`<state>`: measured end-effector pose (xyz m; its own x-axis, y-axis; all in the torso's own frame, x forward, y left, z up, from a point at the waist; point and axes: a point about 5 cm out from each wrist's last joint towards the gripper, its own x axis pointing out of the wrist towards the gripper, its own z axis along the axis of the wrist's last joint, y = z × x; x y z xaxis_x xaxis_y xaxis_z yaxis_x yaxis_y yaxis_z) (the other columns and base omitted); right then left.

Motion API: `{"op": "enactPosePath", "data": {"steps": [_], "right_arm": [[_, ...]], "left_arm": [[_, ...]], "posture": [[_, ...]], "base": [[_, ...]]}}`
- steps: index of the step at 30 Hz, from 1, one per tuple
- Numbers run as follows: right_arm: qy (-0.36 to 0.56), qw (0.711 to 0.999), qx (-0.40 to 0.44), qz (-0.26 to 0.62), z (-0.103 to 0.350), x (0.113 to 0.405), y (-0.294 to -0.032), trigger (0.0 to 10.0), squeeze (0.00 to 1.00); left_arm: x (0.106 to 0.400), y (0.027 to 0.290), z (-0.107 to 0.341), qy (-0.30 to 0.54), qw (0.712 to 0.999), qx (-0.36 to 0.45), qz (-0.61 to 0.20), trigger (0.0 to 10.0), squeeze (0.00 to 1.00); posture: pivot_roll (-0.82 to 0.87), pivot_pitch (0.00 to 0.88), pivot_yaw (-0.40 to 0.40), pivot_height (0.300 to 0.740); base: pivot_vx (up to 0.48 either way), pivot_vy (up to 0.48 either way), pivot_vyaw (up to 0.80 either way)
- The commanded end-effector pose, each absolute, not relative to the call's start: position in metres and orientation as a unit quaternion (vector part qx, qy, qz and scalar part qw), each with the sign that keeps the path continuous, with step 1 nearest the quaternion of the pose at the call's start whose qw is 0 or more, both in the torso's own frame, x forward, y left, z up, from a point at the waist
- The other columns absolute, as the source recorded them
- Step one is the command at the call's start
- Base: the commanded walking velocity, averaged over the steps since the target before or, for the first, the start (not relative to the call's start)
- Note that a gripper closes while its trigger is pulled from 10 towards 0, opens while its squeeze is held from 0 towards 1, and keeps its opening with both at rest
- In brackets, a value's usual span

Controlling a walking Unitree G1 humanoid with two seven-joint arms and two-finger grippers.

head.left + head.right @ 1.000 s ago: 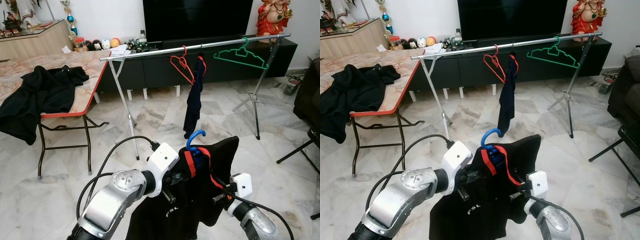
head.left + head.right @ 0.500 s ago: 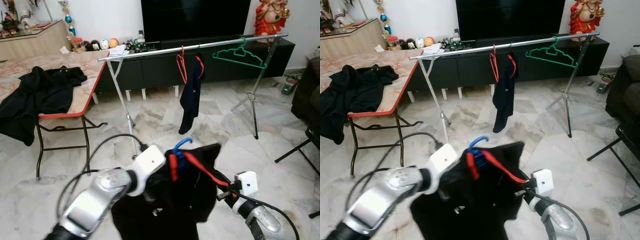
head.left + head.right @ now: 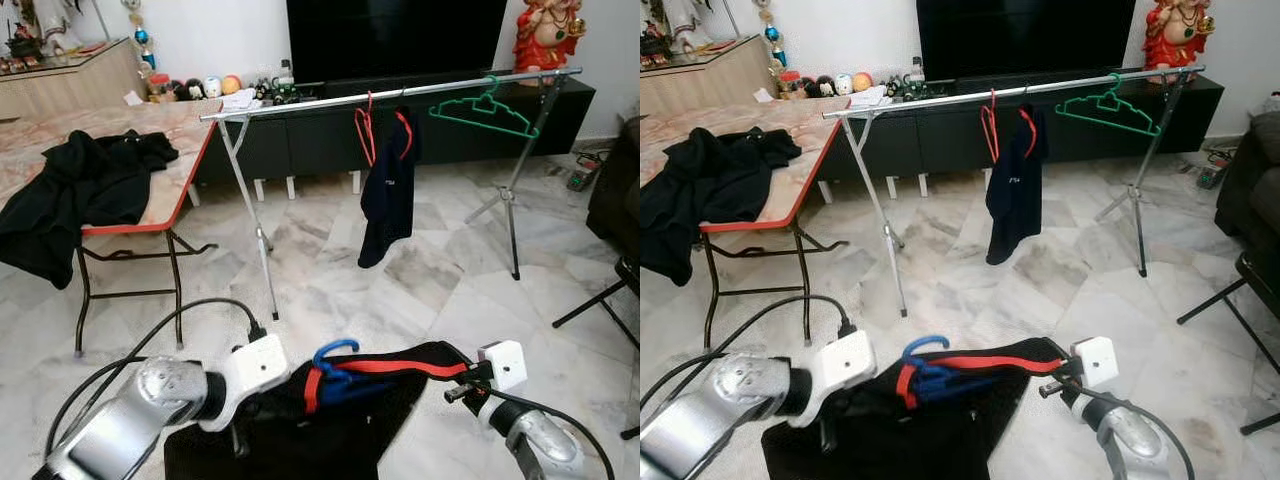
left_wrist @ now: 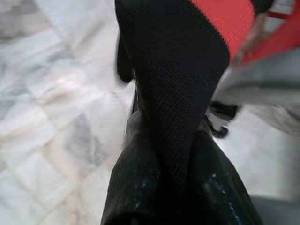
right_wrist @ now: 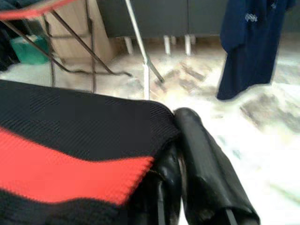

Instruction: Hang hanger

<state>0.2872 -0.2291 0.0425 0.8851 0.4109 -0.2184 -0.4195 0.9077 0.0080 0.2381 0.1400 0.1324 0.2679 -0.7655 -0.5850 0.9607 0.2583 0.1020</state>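
Currently held low and near, between both arms: blue hanger point(image 3: 335, 358) inside a black-and-red garment point(image 3: 330, 420). Left gripper point(image 4: 164, 154) and right gripper point(image 5: 180, 187) jaws pinched on cloth. Soft, floppy load; probably better taken by the stiff hook. Rail point(image 3: 390, 96) far off.

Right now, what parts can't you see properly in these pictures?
- Blue plastic hanger: the black shirt with red trim covers all but its hook and upper part in the eye views.
- Left gripper: the shirt's cloth hides the gap between its fingers in the left wrist view.
- Small toys on the dark TV cabinet: too small to identify.
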Motion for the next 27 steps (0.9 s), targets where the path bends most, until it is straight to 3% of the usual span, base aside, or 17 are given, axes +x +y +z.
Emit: {"op": "enactPosePath", "data": {"steps": [1,6,7,9,10,14,16,17,18,21,24,27], "right_arm": [[0.102,0.974,-0.023,0.200,0.047,0.291,-0.235,0.0,0.00],[0.114,0.971,-0.034,0.206,0.045,0.289,-0.236,0.0,0.00],[0.119,0.970,-0.037,0.209,0.043,0.288,-0.237,0.0,0.00],[0.119,0.970,-0.037,0.209,0.043,0.288,-0.237,0.0,0.00],[0.128,0.967,-0.045,0.214,0.041,0.286,-0.237,0.0,0.00],[0.128,0.967,-0.045,0.214,0.041,0.286,-0.237,0.0,0.00],[0.131,0.966,-0.051,0.216,0.041,0.286,-0.238,0.0,0.00],[0.137,0.965,-0.061,0.215,0.041,0.286,-0.242,0.0,0.00],[0.137,0.965,-0.061,0.215,0.041,0.286,-0.242,0.0,0.00],[0.141,0.963,-0.069,0.220,0.041,0.285,-0.242,0.0,0.00],[0.145,0.961,-0.071,0.225,0.039,0.284,-0.241,0.0,0.00],[0.146,0.960,-0.072,0.227,0.038,0.284,-0.240,0.0,0.00]], "left_arm": [[0.236,0.145,0.141,0.199,0.758,0.223,-0.580,10.0,0.00],[0.236,0.149,0.150,0.168,0.763,0.170,-0.601,10.0,0.00],[0.232,0.150,0.152,0.159,0.748,0.176,-0.620,10.0,0.00],[0.232,0.150,0.152,0.159,0.748,0.176,-0.620,10.0,0.00],[0.228,0.153,0.151,0.169,0.725,0.205,-0.636,10.0,0.00],[0.228,0.153,0.151,0.169,0.725,0.205,-0.636,10.0,0.00],[0.230,0.158,0.146,0.190,0.720,0.234,-0.625,10.0,0.00],[0.250,0.179,0.125,0.248,0.723,0.368,-0.530,10.0,0.00],[0.250,0.179,0.125,0.248,0.723,0.368,-0.530,10.0,0.00],[0.265,0.185,0.123,0.249,0.759,0.371,-0.473,10.0,0.00],[0.260,0.191,0.119,0.283,0.735,0.396,-0.473,10.0,0.00],[0.260,0.191,0.118,0.280,0.731,0.404,-0.473,10.0,0.00]], "posture": [[-0.05,0.019,0.061,0.740],[-0.06,0.020,0.058,0.740],[-0.05,0.022,0.054,0.740],[-0.05,0.022,0.054,0.740],[-0.06,0.023,0.055,0.740],[-0.06,0.023,0.055,0.740],[-0.05,0.022,0.054,0.740],[-0.06,0.024,0.054,0.740],[-0.06,0.024,0.054,0.740],[-0.06,0.028,0.051,0.740],[-0.06,0.027,0.053,0.740],[-0.06,0.027,0.053,0.740]], "base": [[0.000,0.000,0.00],[0.000,0.000,0.00],[0.000,0.000,0.00],[0.000,0.000,0.00],[0.000,0.000,0.00],[0.000,0.000,0.00],[0.000,0.000,0.00],[0.000,0.000,0.00],[0.000,0.000,0.00],[0.000,0.000,0.00],[0.000,0.000,0.00],[0.000,0.000,0.00]]}}
